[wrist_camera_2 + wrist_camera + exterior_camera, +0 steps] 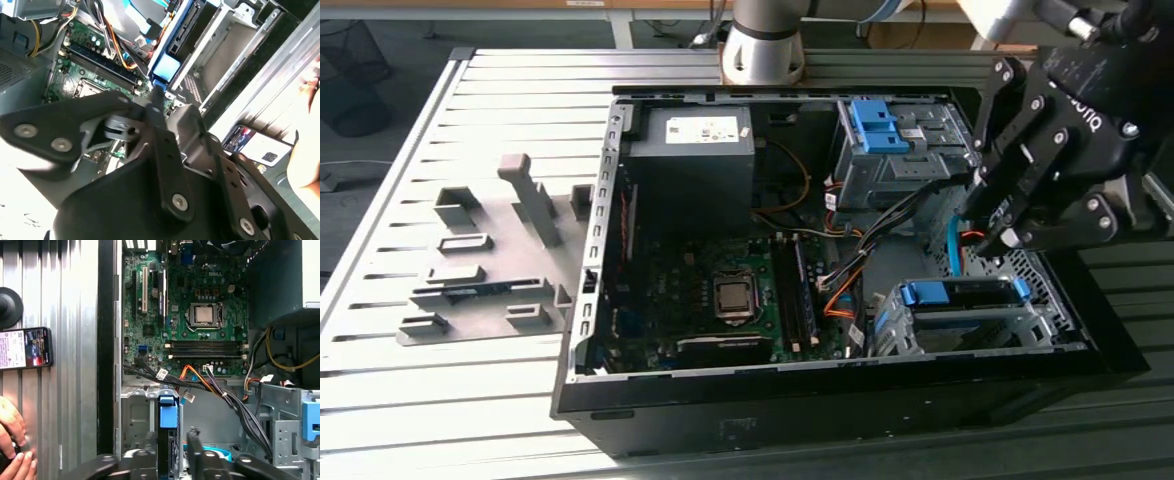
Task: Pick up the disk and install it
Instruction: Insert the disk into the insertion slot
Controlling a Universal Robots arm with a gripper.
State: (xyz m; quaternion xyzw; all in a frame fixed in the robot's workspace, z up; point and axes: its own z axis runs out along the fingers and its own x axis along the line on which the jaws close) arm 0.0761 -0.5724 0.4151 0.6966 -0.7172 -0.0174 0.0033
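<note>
My black gripper (981,235) hangs over the right side of the open computer case (720,390), above the lower metal drive cage (907,330). It is partly open above the disk (169,437), which stands on edge with its blue carrier rail (947,245) showing. In the first wrist view the disk runs between my fingers (194,445), its blue end pointing toward the motherboard (200,315). The second wrist view shows the disk's blue end (165,67) just past my fingertip, beside the open cage wall (225,55).
A blue-railed carrier (963,293) sits in the lower cage, and a blue bracket (874,125) tops the upper cage. Cable bundles (847,280) cross between cage and motherboard. The grey power-supply box (694,150) sits at the back. A phone (25,347) and a person's hand (12,440) rest outside the case.
</note>
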